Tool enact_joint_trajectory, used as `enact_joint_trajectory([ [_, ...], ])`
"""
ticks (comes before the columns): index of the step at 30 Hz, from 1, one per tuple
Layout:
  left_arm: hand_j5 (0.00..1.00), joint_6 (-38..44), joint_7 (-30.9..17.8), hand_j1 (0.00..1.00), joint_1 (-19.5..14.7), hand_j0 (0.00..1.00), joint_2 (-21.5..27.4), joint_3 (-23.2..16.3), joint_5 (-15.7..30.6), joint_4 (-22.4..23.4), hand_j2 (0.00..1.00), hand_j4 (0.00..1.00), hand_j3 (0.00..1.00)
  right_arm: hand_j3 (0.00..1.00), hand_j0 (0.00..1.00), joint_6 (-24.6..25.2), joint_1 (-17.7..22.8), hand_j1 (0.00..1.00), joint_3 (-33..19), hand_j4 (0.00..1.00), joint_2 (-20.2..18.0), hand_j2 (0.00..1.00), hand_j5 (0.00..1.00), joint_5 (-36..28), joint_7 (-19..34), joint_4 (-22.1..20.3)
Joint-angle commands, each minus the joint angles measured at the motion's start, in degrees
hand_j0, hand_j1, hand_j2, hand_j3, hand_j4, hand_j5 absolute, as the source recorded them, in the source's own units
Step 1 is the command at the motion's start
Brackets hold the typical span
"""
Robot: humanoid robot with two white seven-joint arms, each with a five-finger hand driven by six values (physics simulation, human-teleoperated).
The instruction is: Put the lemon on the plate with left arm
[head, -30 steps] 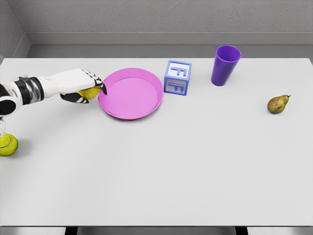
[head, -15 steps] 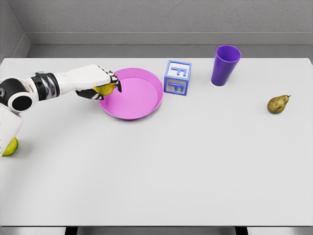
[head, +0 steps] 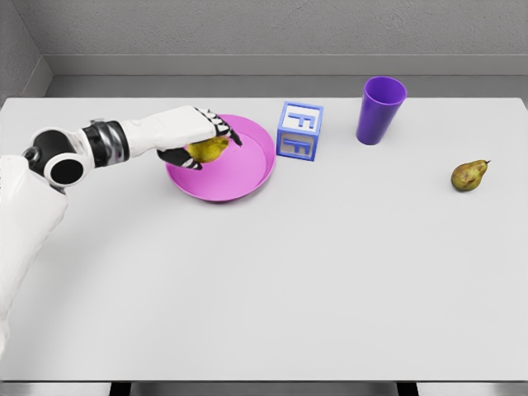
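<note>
A white counter (head: pixel 272 280) is seen from above. The left hand (head: pixel 198 136) is reached in from the left, its fingers (head: pixel 224 128) curled around a yellow lemon (head: pixel 207 149) — the lemon is held over the left part of a pink plate (head: pixel 239 169), and whether it touches the plate cannot be told. Just right of the plate a blue letter block (head: pixel 299 130) is set, and further right, toward the far edge, a purple cup (head: pixel 380 110) stands upright. A pear (head: pixel 468 175) lies well apart at the far right.
</note>
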Motion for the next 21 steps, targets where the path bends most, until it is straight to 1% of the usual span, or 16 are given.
enact_joint_trajectory([
  [1, 1.00, 0.17, 0.03, 1.00, 0.00, 1.00, -0.28, 0.04, 0.45, 0.01, 1.00, 1.00, 1.00, 1.00, 1.00, -0.02, 0.00, 1.00, 0.00, 1.00, 0.00, 1.00, 1.00, 0.02, 0.00, 0.00],
  [6, 1.00, 0.17, 0.03, 1.00, -0.18, 1.00, 0.34, 0.74, 0.89, 0.01, 1.00, 1.00, 1.00, 1.00, 1.00, 0.06, 0.00, 1.00, 0.00, 1.00, 0.00, 1.00, 1.00, -0.07, 0.00, 0.00],
  [7, 1.00, 0.17, 0.03, 1.00, -0.53, 1.00, 1.83, 1.97, 1.07, 0.01, 1.00, 1.00, 1.00, 1.00, 1.00, -0.02, 0.00, 1.00, 0.00, 1.00, 0.00, 1.00, 1.00, 0.02, 0.00, 0.00],
  [8, 1.00, 0.17, 0.03, 1.00, -0.53, 1.00, 2.45, 4.87, 1.07, 0.09, 1.00, 1.00, 1.00, 1.00, 1.00, -0.02, 0.00, 1.00, 0.00, 1.00, 0.00, 1.00, 1.00, 0.02, 0.08, 0.00],
  [9, 1.00, 0.17, 0.03, 1.00, 0.26, 1.00, 3.76, 8.30, 1.07, 0.10, 1.00, 1.00, 1.00, 1.00, 1.00, 0.06, 0.00, 1.00, 0.00, 1.00, 0.00, 1.00, 1.00, 0.02, 0.08, 0.00],
  [10, 1.00, 0.17, 0.03, 1.00, 0.79, 1.00, 6.13, 10.94, 1.33, 0.10, 1.00, 1.00, 1.00, 1.00, 1.00, -0.02, 0.00, 1.00, 0.00, 1.00, 0.00, 1.00, 1.00, -0.07, 0.00, 0.00],
  [11, 1.00, 0.17, 0.03, 1.00, 1.67, 1.00, 7.72, 12.78, 1.77, 0.27, 1.00, 1.00, 1.00, 1.00, 1.00, 0.06, 0.00, 1.00, 0.00, 1.00, 0.00, 1.00, 1.00, 0.02, 0.00, 0.00],
  [12, 1.00, 0.17, 0.03, 1.00, 3.51, 1.00, 9.92, 15.77, 4.49, 0.71, 1.00, 1.00, 1.00, 1.00, 1.00, 0.06, 0.00, 1.00, 0.00, 1.00, 0.00, 1.00, 1.00, 0.02, 0.00, 0.00],
  [13, 1.00, 0.17, 0.03, 1.00, 6.14, 1.00, 11.41, 18.93, 5.90, 0.71, 1.00, 1.00, 1.00, 1.00, 1.00, -0.02, 0.00, 1.00, 0.00, 1.00, 0.00, 1.00, 1.00, -0.07, 0.00, 0.00],
  [15, 1.00, 0.17, 0.03, 1.00, 9.93, 1.00, 12.47, 22.27, 5.99, 0.71, 1.00, 1.00, 1.00, 1.00, 1.00, -0.02, 0.00, 1.00, 0.00, 1.00, 0.00, 1.00, 1.00, 0.02, 0.00, 0.00],
  [17, 1.00, 0.17, 0.03, 1.00, 12.39, 1.00, 12.73, 24.65, 5.99, 0.71, 1.00, 1.00, 1.00, 1.00, 1.00, -0.02, 0.00, 1.00, 0.00, 1.00, 0.00, 1.00, 1.00, 0.02, 0.00, 0.00],
  [18, 1.00, 0.17, 0.03, 1.00, 12.74, 1.00, 12.73, 25.18, 5.90, 0.71, 1.00, 1.00, 1.00, 1.00, 1.00, 0.06, 0.00, 1.00, 0.00, 1.00, 0.00, 1.00, 1.00, -0.07, 0.00, 0.00],
  [21, 1.00, 0.17, 0.03, 1.00, 12.83, 1.00, 12.64, 25.09, 5.99, 0.36, 1.00, 1.00, 1.00, 1.00, 1.00, 0.06, 0.00, 1.00, 0.00, 1.00, 0.00, 1.00, 1.00, 0.02, 0.00, 0.00],
])
